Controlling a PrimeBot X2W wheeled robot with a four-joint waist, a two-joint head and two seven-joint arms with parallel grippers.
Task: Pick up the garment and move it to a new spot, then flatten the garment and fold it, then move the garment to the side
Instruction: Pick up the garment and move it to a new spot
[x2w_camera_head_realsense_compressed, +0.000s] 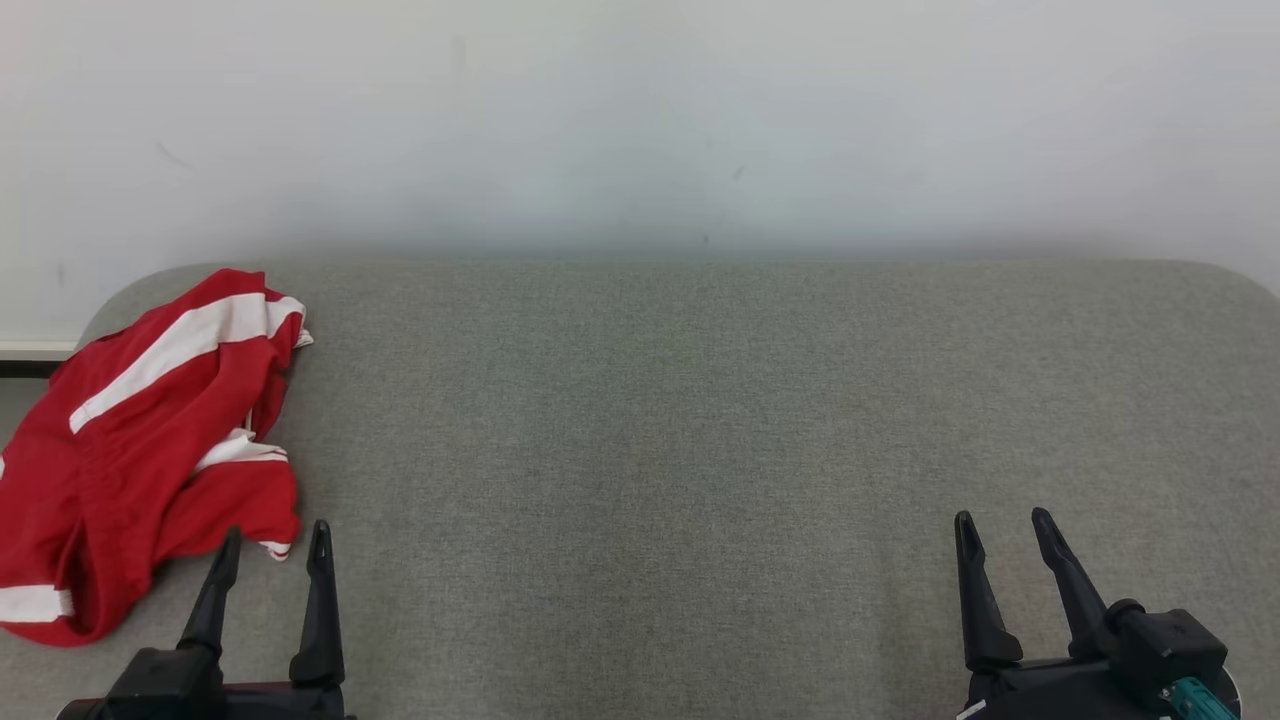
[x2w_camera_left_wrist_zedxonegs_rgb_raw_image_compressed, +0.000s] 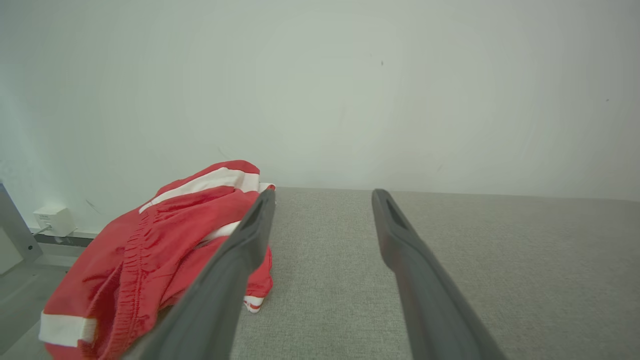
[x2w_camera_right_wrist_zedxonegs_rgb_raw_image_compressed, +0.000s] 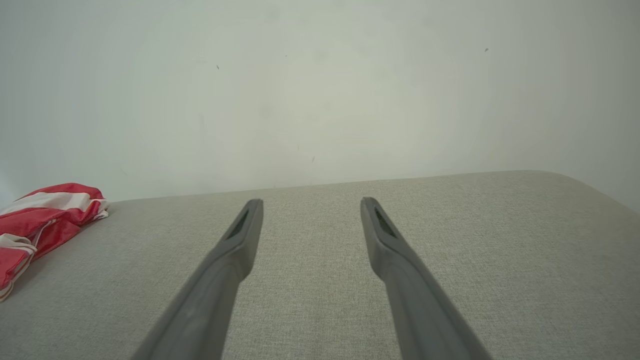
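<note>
Nothing done yet: red-and-white shorts (x2w_camera_head_realsense_compressed: 150, 450) lie crumpled just left of the left gripper (x2w_camera_head_realsense_compressed: 275, 540), well apart from the right gripper (x2w_camera_head_realsense_compressed: 1000, 518), both wide open and empty over the grey padded table (x2w_camera_head_realsense_compressed: 650, 450); pick-up, flattening, folding and side-move all remain.

One red garment (x2w_camera_head_realsense_compressed: 150, 440) is lying on one grey tabletop (x2w_camera_head_realsense_compressed: 650, 450). Two hands are showing: the left hand (x2w_camera_head_realsense_compressed: 276, 532) and the right hand (x2w_camera_head_realsense_compressed: 1001, 516). Each is holding out two dark fingers (x2w_camera_head_realsense_compressed: 320, 600), making four fingers. One white wall (x2w_camera_head_realsense_compressed: 640, 120) is standing behind. One small white box (x2w_camera_left_wrist_zedxonegs_rgb_raw_image_compressed: 52, 220) is sitting low by it.
</note>
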